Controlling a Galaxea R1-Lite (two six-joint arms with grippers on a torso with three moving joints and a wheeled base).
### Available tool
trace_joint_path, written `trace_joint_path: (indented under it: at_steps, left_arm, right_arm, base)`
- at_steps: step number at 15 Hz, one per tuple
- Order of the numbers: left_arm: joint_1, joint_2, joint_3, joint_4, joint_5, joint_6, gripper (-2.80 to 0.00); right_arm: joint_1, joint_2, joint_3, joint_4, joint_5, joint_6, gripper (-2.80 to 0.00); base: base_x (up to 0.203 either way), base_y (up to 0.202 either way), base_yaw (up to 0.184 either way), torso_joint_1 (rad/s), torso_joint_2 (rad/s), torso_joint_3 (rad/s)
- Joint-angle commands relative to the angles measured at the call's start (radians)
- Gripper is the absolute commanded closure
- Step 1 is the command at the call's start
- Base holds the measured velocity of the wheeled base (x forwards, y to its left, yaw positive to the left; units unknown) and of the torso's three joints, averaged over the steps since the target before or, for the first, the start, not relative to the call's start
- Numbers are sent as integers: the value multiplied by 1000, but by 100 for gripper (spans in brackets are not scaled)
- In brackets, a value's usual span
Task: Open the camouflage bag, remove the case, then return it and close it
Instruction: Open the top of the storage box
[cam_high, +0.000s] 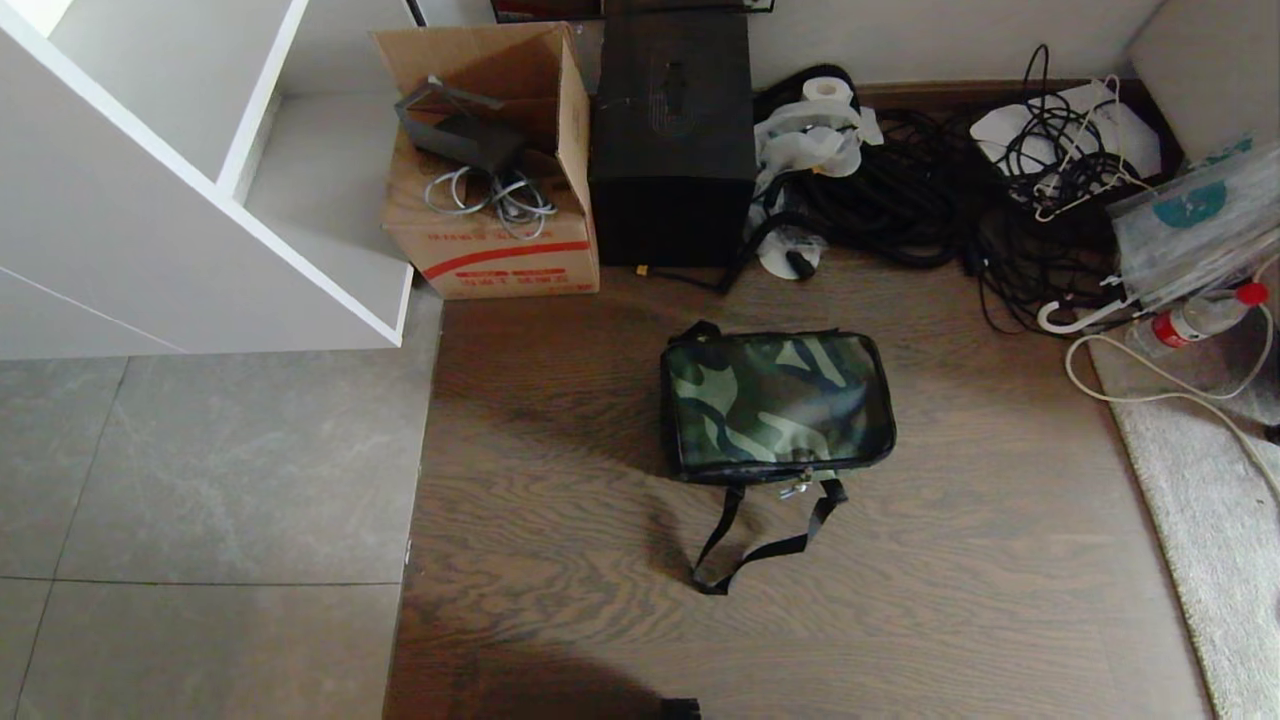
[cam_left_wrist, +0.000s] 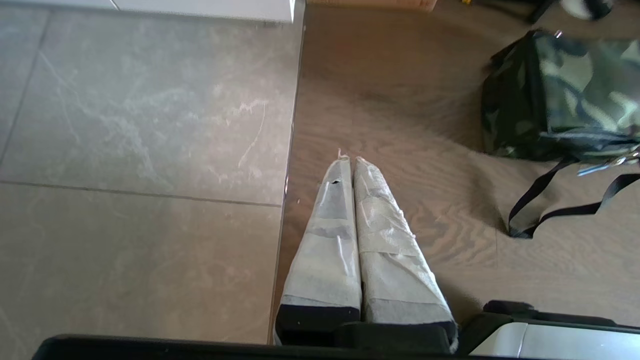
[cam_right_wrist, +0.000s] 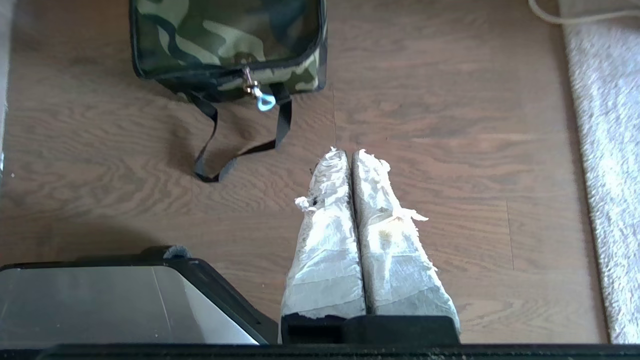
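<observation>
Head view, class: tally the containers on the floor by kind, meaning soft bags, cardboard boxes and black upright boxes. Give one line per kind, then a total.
Soft bags: 1, the camouflage bag, zipped shut on the wooden floor.
Cardboard boxes: 1, the red-striped cardboard box, flaps open.
Black upright boxes: 1, the black box beside the cardboard box.
Total: 3

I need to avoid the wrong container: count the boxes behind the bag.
2. A cardboard box, open, stands beside the white shelf; a black box stands to its right, directly behind the bag. More may lie outside the view.
</observation>
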Motion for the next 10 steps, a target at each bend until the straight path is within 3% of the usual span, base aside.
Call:
trace_joint_path:
  at_steps: [1, 10]
  left_arm:
    - [-1, 0, 9, 0, 0, -1, 0]
    - [0, 0, 9, 0, 1, -1, 0]
  right_arm:
    - [0, 0, 0, 1, 0, 0, 0]
    - [0, 0, 0, 1, 0, 0, 0]
  base:
    - [0, 0, 0, 2, 3, -206]
    - [0, 0, 0, 2, 3, -198]
